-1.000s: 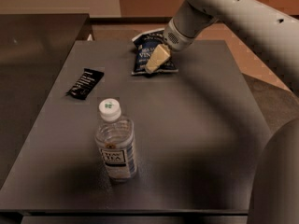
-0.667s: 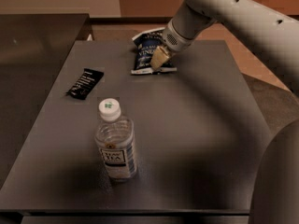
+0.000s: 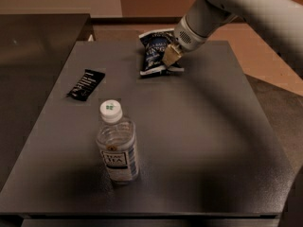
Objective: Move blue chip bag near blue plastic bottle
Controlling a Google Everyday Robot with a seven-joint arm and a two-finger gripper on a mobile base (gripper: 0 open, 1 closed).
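Blue chip bag: the blue chip bag (image 3: 152, 51) sits right under the gripper, crumpled, at the far end of the table, with most of it spreading out on the gripper's wrapper-ward side.
Gripper: the gripper (image 3: 171, 56) is down on the bag's edge, touching it. It has just clamped shut on the foil.
Just changed: over the last second the gripper has crept from the bag's lower middle out to its edge, and the bag has slid a little along with it.
Meaning: that reads as a grasp being settled rather than a carry. The move itself looks not yet begun.
Blue plastic bottle: the blue plastic bottle (image 3: 117, 148) stands upright with its white cap on, well apart from the gripper, down toward the near edge.
Black wrapper: a small flat black wrapper (image 3: 86, 84) lies off to the side of the gripper, between bag and bottle but out of the direct line.
Table: the dark table (image 3: 208, 141) offers open surface from the gripper to the bottle.
Next: probably a lift, then a sweep toward the bottle without toppling it.
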